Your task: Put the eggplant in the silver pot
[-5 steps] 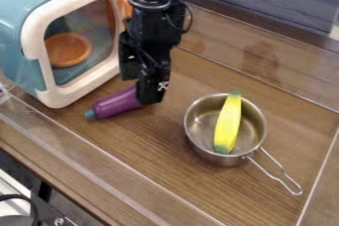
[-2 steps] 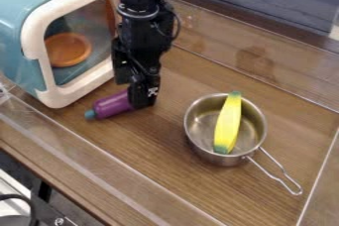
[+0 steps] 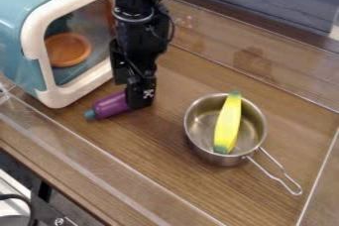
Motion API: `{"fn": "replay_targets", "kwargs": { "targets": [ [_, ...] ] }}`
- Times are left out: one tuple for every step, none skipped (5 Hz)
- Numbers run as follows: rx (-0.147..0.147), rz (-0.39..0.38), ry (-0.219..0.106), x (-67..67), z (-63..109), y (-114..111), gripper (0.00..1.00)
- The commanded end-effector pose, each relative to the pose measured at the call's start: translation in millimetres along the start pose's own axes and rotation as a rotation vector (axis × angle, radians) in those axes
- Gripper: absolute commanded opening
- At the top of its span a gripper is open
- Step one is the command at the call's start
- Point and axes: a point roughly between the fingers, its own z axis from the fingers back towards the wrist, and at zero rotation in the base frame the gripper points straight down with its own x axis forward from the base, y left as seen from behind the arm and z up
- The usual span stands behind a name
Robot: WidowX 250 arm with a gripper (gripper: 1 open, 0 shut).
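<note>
Robot gripper (image 3: 137, 84), fingers open, hovers over the purple eggplant (image 3: 115, 104) on the worktop. It should lower squarely astride the eggplant's middle before closing.

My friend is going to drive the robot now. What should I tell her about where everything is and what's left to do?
Claw: open, pointing straight down, just over the eggplant, holding nothing.
Eggplant: lying on the table in front of the toy microwave, green stem end pointing left, right end partly hidden behind the claw.
Silver pot: to the right of the eggplant, apart from it, handle sticking out to the lower right. A yellow banana toy already lies across it.
Done: claw lined up above the eggplant.
Left: grab the eggplant, lift it, carry it right, drop it in the pot.
</note>
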Motion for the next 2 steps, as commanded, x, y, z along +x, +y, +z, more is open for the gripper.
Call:
{"fn": "replay_targets", "kwargs": {
  "targets": [
    [0.037, 0.011, -0.051, 1.4, 7.7, 6.6, 1.00],
    [0.040, 0.016, -0.064, 2.0, 3.9, 9.5, 1.00]
  ]
}}
